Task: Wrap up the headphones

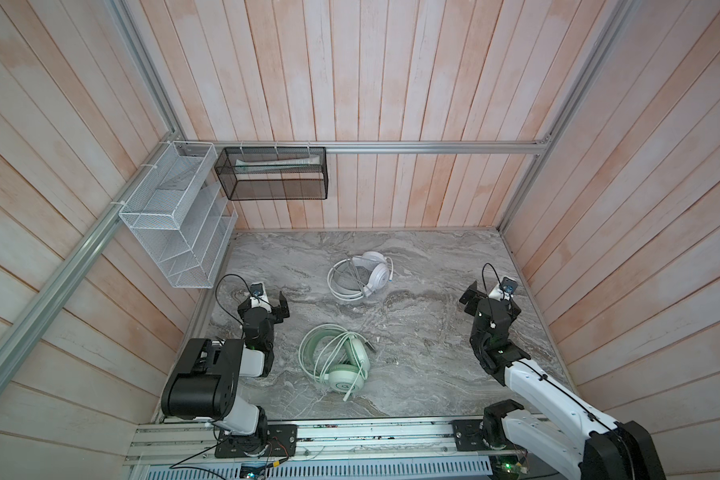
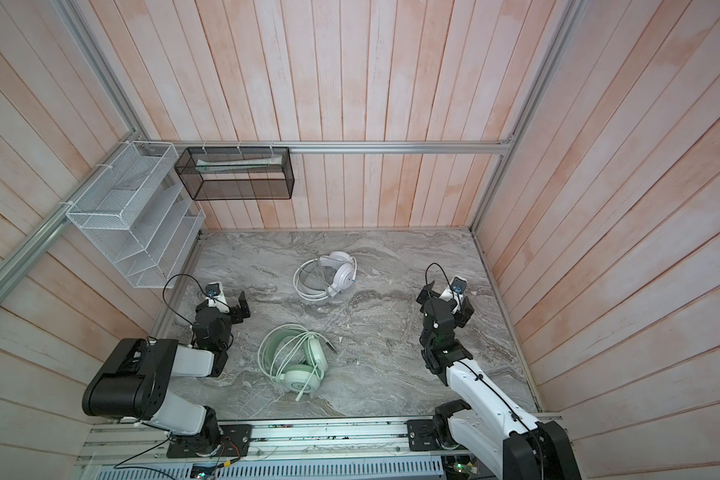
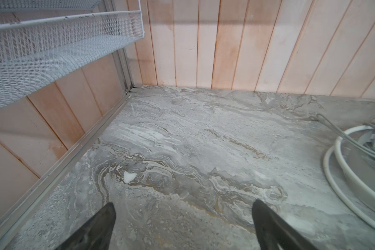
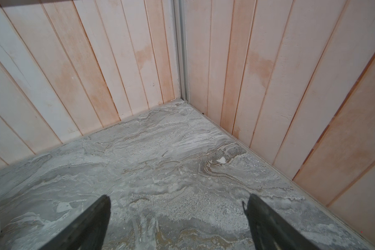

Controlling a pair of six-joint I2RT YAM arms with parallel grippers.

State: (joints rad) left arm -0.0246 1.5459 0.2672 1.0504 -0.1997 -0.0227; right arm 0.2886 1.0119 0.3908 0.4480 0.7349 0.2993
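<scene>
Right now your gray marbled desk [image 1: 433,340] sits boxed in by pale plank walls [image 1: 391,83] on three sides. A white wire rack [image 1: 171,216] hangs on the left wall. Just beside it a black mesh basket [image 1: 275,189] hangs from the back rail, with a pale tube [image 1: 277,164] lying inside.

Your left arm [image 1: 208,374] stands at the left edge of the desk and your right arm [image 1: 537,382] at the right edge, both well apart from the headphones.

In both top views the green headphones [image 1: 346,374] lie flat near the front middle, between the two arms. Their cable [image 1: 316,345] runs in loose loops over and around the headband. The white headphones [image 1: 377,274] lie farther back, near the desk's middle and apart from the green pair, with their cable [image 1: 341,291] coiled against them.

Your left claw [image 3: 183,205] is spread wide above bare desk and grips nothing. White loops [image 3: 344,173] show at the edge of its wrist view. Your right claw [image 4: 177,201] is also spread wide and carries nothing, facing the back right corner.
</scene>
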